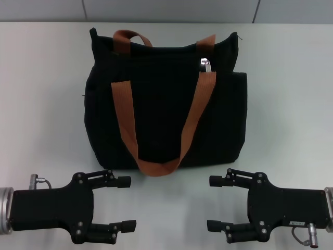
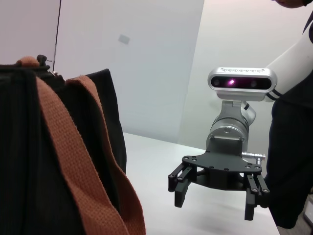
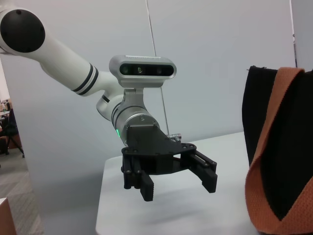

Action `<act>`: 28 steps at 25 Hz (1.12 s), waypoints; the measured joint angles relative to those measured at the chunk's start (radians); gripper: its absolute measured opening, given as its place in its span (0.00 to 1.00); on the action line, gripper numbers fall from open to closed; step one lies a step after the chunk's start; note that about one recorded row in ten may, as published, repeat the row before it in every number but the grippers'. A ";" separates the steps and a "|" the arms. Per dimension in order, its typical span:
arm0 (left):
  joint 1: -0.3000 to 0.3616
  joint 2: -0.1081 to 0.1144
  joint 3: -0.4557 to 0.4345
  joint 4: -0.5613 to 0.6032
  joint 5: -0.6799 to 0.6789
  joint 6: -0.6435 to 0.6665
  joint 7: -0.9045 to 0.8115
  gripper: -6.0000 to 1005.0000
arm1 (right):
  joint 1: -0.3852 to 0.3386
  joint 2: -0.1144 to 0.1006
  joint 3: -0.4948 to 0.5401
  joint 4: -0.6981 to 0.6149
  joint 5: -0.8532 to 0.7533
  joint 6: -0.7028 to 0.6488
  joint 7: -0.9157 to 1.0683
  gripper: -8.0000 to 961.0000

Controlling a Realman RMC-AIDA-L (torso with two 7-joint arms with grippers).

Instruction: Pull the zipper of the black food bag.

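The black food bag [image 1: 161, 99] stands upright in the middle of the white table, with two rust-orange strap handles [image 1: 158, 167]. The silver zipper pull [image 1: 205, 63] hangs at the bag's top edge, toward its right end. My left gripper [image 1: 126, 203] is open and empty near the table's front edge, left of centre, short of the bag. My right gripper [image 1: 214, 203] is open and empty at the front right, also short of the bag. The right gripper also shows in the left wrist view [image 2: 215, 196], and the left gripper in the right wrist view [image 3: 178, 181].
The white table [image 1: 291, 94] runs wide on both sides of the bag. A grey wall [image 1: 166, 10] stands behind it. A person in dark clothes [image 2: 293, 147] stands beside the table in the left wrist view.
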 joint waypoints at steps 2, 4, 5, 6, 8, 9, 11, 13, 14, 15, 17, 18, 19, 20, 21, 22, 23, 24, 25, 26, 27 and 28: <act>0.000 0.000 0.000 0.000 0.000 0.001 0.000 0.83 | 0.000 -0.001 0.000 0.000 0.000 0.000 0.000 0.87; 0.000 0.000 0.000 0.000 0.000 0.001 0.000 0.83 | 0.000 -0.001 0.000 0.000 0.000 -0.001 0.000 0.87; -0.001 0.000 0.000 0.000 0.000 0.001 0.000 0.83 | 0.000 -0.001 0.000 0.000 0.001 -0.001 0.000 0.87; -0.001 0.000 0.000 0.000 0.000 0.001 0.000 0.83 | 0.000 -0.001 0.000 0.000 0.001 -0.002 0.000 0.87; -0.001 0.000 0.000 0.000 0.000 0.001 0.000 0.83 | 0.000 -0.001 0.000 0.000 0.002 -0.003 -0.001 0.87; -0.001 0.000 0.000 0.000 0.000 0.001 0.000 0.83 | 0.000 -0.001 0.000 0.000 0.002 -0.003 -0.001 0.87; -0.002 0.000 0.000 0.000 0.000 0.002 0.000 0.83 | 0.000 -0.001 0.000 0.000 0.002 -0.003 -0.001 0.87; -0.002 0.000 0.000 0.000 0.001 0.003 0.000 0.83 | 0.000 -0.002 0.000 0.000 0.002 -0.004 -0.001 0.87; -0.003 0.000 0.000 0.000 0.001 0.003 0.000 0.83 | 0.000 -0.002 0.000 0.000 0.003 -0.004 -0.001 0.87; -0.003 0.000 0.000 0.000 0.001 0.003 0.000 0.83 | 0.000 -0.001 0.000 0.000 0.003 -0.004 -0.001 0.87; -0.003 0.000 0.000 0.000 0.001 0.003 0.000 0.83 | 0.000 -0.002 0.000 -0.001 0.004 -0.004 -0.001 0.87; -0.003 0.001 0.000 0.000 0.002 0.003 0.000 0.83 | 0.000 -0.002 0.000 -0.002 0.004 -0.004 -0.001 0.87; -0.003 0.001 0.000 0.000 0.002 0.003 0.000 0.83 | 0.000 -0.002 0.000 -0.003 0.005 -0.004 -0.001 0.87; -0.003 0.002 0.000 0.000 0.003 0.003 0.000 0.83 | 0.000 -0.001 0.000 -0.003 0.005 -0.004 0.000 0.87; -0.003 0.002 0.000 0.000 0.003 0.003 0.000 0.83 | 0.000 -0.001 0.001 -0.003 0.005 -0.005 0.001 0.87; -0.003 0.002 0.000 0.000 0.003 0.003 0.000 0.83 | 0.000 -0.002 0.001 -0.003 0.005 -0.005 0.001 0.87; -0.002 0.002 0.000 0.000 0.003 0.003 0.000 0.83 | 0.000 -0.002 0.001 -0.003 0.005 -0.005 0.003 0.87; -0.002 0.002 0.000 0.000 0.003 0.003 0.000 0.83 | 0.000 -0.002 0.001 -0.003 0.005 -0.005 0.003 0.87; -0.002 0.002 0.000 0.000 0.003 0.003 0.000 0.83 | 0.000 -0.002 0.001 -0.003 0.005 -0.005 0.003 0.87; -0.002 0.002 0.000 0.000 0.003 0.003 0.000 0.83 | 0.000 -0.002 0.001 -0.003 0.006 -0.003 0.004 0.87; -0.002 0.002 0.000 0.000 0.003 0.003 0.000 0.83 | 0.000 -0.002 0.001 -0.004 0.006 -0.002 0.005 0.87; -0.002 0.002 0.000 0.000 0.003 0.003 0.000 0.83 | 0.000 -0.002 0.001 -0.004 0.007 -0.002 0.005 0.87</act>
